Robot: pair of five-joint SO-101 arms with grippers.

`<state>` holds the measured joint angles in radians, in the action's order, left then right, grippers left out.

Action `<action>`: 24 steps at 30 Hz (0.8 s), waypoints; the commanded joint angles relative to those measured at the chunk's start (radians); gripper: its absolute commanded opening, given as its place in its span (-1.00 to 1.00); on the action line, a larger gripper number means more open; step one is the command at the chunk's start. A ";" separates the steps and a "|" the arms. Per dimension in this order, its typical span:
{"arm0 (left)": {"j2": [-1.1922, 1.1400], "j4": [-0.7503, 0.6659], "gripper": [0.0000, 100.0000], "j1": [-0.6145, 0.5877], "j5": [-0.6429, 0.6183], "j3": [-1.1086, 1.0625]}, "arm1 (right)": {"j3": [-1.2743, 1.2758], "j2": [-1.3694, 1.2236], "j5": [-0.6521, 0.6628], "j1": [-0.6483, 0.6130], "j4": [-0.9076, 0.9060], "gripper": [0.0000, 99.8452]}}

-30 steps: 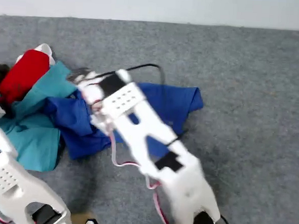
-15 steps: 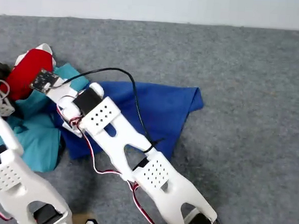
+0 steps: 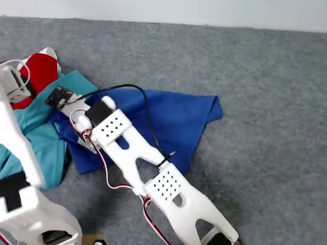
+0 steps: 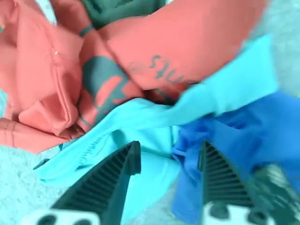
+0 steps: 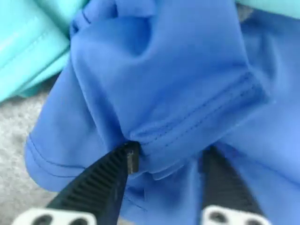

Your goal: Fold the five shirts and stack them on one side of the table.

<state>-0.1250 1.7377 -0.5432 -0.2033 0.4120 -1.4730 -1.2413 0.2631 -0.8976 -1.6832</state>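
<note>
Grey felt tabletop point(image 3: 275, 107), both arms at the heap of clothes on its left side.
High view: a rumpled royal-blue cloth shirt point(image 3: 177, 120) lies left of centre, overlapping a teal cloth shirt point(image 3: 42, 148), with a red cloth shirt point(image 3: 41, 70) behind them; the white right arm point(image 3: 149, 166) stretches across the blue shirt's left part, and the white left arm point(image 3: 10, 135) stands over the teal one. Left wrist view: the left gripper point(image 4: 169, 152) hangs with jaws spread above where teal meets blue, the red shirt beyond. Right wrist view: the right gripper point(image 5: 169, 157) has its jaws spread round a hemmed fold of the blue shirt.
</note>
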 commanded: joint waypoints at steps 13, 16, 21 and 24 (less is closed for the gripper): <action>0.224 0.014 -0.60 0.035 0.000 -0.163 | -0.180 0.176 0.029 0.354 0.001 -0.98; 0.226 0.014 -0.60 0.035 0.000 -0.163 | -0.180 0.220 0.029 0.492 0.001 -0.98; 0.221 0.014 -0.60 0.037 0.000 -0.163 | -0.181 0.257 0.026 0.751 -0.001 -0.98; 0.221 0.014 -0.60 0.038 0.000 -0.163 | -0.183 0.271 0.025 0.909 -0.021 -0.98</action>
<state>0.0545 1.7423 -0.5125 -0.2018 0.2432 -1.6387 -1.0556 0.2831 -0.1442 -1.6847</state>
